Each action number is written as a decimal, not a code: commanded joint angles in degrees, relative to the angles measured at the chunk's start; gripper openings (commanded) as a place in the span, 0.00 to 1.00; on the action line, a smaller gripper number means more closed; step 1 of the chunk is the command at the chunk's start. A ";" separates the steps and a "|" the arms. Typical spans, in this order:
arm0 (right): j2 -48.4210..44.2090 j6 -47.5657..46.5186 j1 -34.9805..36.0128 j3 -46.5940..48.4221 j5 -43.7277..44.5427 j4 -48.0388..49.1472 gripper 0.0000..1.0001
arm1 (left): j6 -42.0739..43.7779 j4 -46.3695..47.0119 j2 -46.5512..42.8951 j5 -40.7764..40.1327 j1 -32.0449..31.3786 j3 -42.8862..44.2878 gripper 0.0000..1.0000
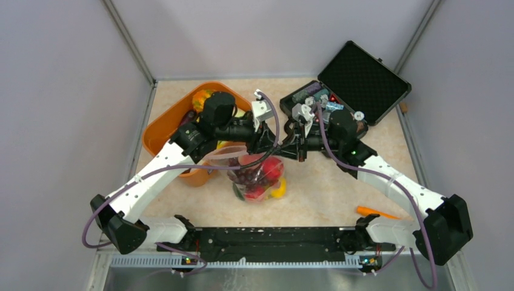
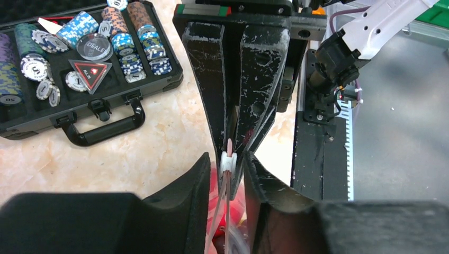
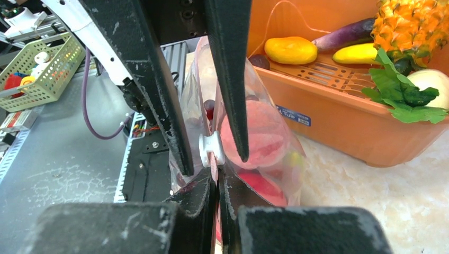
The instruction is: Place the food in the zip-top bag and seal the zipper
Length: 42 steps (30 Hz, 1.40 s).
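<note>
The clear zip-top bag (image 1: 259,177) stands at the table's middle, holding red, purple and yellow food (image 1: 270,173). My right gripper (image 1: 290,147) (image 3: 217,177) is shut on the end of the pink zipper (image 3: 214,168), just behind the white slider (image 3: 208,147). My left gripper (image 1: 271,144) (image 2: 227,156) is open, its fingers on either side of the slider (image 2: 229,162) with a small gap on each side. A red fruit (image 3: 259,135) shows through the bag wall. The two grippers face each other tip to tip above the bag.
An orange basket (image 1: 162,132) (image 3: 339,119) with a pineapple, leaves and other toy food stands left of the bag. An open black case (image 1: 362,82) (image 2: 100,114) of chips is at the back right. An orange piece (image 1: 376,212) lies by the right arm's base.
</note>
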 commanded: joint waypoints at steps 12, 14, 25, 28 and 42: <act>-2.42 0.19 0.53 0.08 2.03 2.63 0.00 | 6.90 -7.99 0.06 -0.92 -0.25 4.45 0.00; -2.53 0.44 0.44 -0.07 2.33 2.92 0.00 | 7.64 -9.32 0.26 -1.66 -0.23 4.50 0.00; -2.14 -2.61 1.69 1.07 0.91 1.25 0.38 | 5.93 -7.09 0.11 0.28 -0.40 3.54 0.00; -2.09 -3.35 1.84 1.33 2.50 0.74 0.19 | 6.30 -7.99 0.42 -0.01 -0.51 3.89 0.00; -2.09 -3.98 2.15 2.03 1.41 3.06 0.04 | 7.26 -10.53 1.45 0.30 -1.03 5.71 0.00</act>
